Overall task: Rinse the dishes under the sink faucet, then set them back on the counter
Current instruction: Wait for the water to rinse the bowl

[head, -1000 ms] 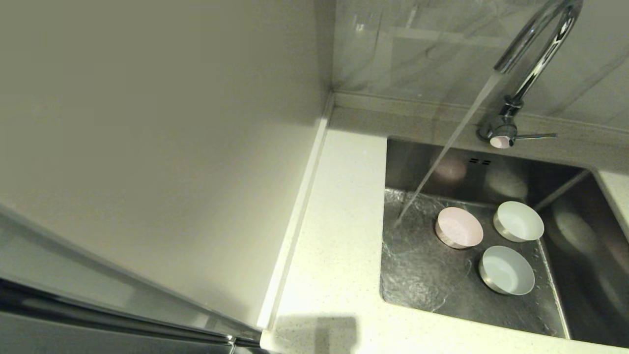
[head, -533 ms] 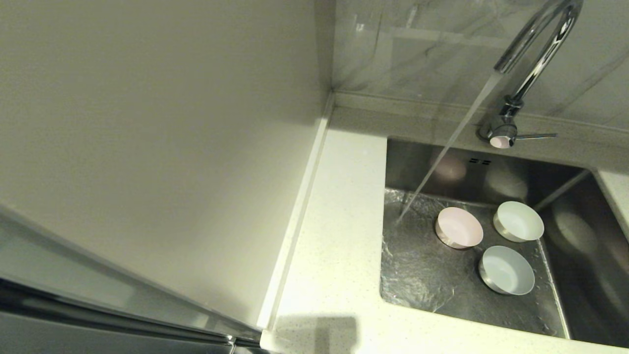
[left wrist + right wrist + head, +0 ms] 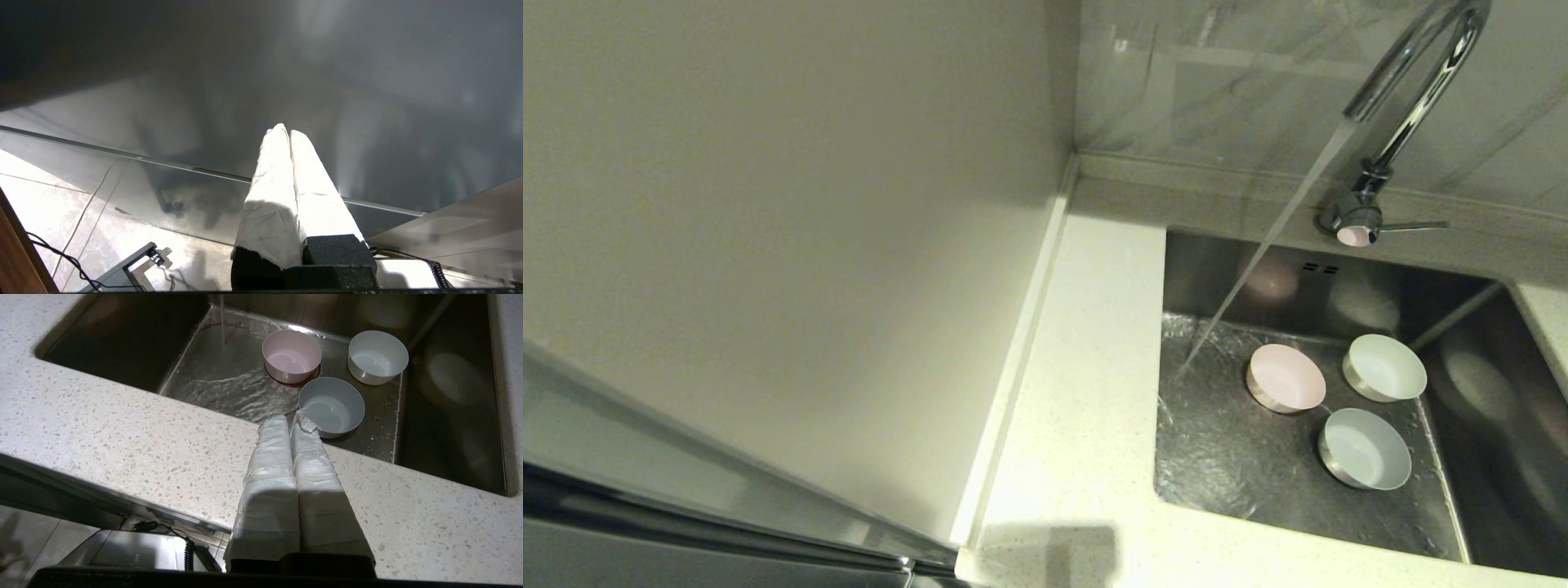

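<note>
Three dishes stand upright on the floor of the sink: a pale pink bowl, a white bowl and a pale blue bowl. Water runs from the chrome faucet and lands on the sink floor just left of the pink bowl. Neither arm shows in the head view. My right gripper is shut and empty, held over the counter at the sink's front edge, short of the blue bowl. My left gripper is shut and empty, facing a grey panel away from the sink.
The faucet's thin lever points right at its base. A cream wall panel closes off the left side beyond the counter strip. Two overflow slots sit in the sink's back wall. A coiled cable hangs below the counter front.
The water ripples shift on the sink floor. The bowls and the faucet have not moved.
</note>
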Tool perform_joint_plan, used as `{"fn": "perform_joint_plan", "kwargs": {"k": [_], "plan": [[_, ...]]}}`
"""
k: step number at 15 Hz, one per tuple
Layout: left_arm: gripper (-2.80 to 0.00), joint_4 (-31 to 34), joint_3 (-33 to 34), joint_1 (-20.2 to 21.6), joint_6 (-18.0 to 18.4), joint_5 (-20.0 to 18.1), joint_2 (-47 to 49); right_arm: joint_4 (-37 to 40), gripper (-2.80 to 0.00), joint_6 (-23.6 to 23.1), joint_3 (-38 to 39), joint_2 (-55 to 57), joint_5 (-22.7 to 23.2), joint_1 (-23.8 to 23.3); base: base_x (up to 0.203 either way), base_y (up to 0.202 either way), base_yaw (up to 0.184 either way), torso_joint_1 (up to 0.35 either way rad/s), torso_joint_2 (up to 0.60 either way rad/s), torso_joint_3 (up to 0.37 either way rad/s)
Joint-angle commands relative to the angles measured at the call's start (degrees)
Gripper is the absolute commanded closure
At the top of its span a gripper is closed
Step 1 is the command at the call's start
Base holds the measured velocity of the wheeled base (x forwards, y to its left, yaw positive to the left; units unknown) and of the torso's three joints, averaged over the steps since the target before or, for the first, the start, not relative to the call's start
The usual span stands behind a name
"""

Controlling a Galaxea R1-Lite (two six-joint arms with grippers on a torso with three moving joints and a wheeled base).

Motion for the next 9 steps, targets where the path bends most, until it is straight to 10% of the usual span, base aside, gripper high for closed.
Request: {"fn": "perform_joint_plan", "kwargs": {"k": [1,9], "plan": [[0.00,-0.02,0.00,0.05,-0.04,0.03,-0.18,-0.02,0.00,-0.03,0.00,0.12,0.01,0.01,0.000,0.000,0.000,0.000,0.00,0.000],[0.00,-0.02,0.00,0.05,0.02,0.03,-0.18,-0.02,0.00,-0.03,0.00,0.12,0.09,0.01,0.000,0.000,0.000,0.000,0.00,0.000]]}}
